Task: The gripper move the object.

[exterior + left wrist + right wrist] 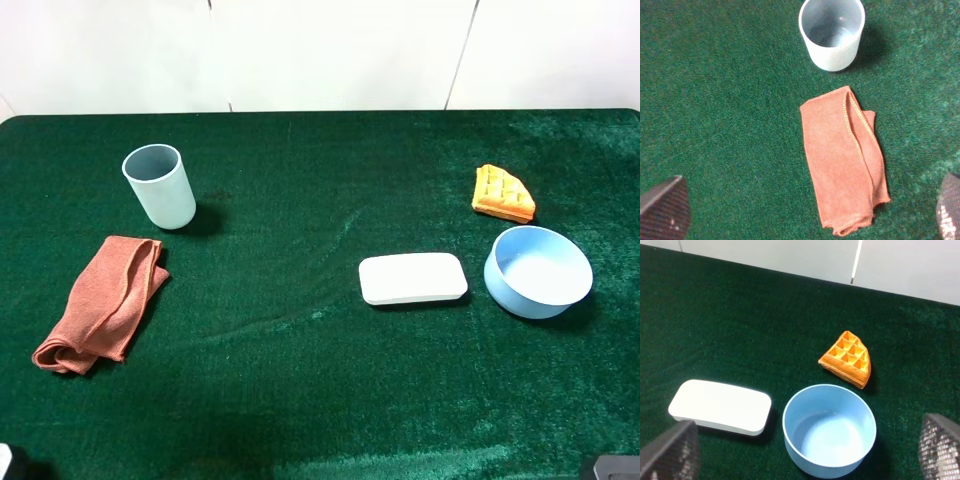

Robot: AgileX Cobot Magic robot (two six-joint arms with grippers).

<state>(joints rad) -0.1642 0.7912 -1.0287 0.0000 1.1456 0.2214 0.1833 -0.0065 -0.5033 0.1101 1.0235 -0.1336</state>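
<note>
Tall pale blue-grey plastic cup, smooth, no handle: upright, mouth open, on green velvet-like table cloth, far-left area in the high view. Nothing touching it.
Folded rust-orange cloth lying flat just in front of the cup, apart from it.
Right half: white flat rounded-rectangle block, just beside it a low light-blue bowl, empty, upright. Orange waffle wedge right behind the bowl, close; contact not clear.
Left gripper: fingertips spread wide at the frame corners, holding nothing; above the cloth, cup beyond it.
Right gripper: fingertips likewise far apart, empty; above the bowl, block and waffle also in its view.
Neither arm visible in the high view beyond slivers at the bottom corners.
</note>
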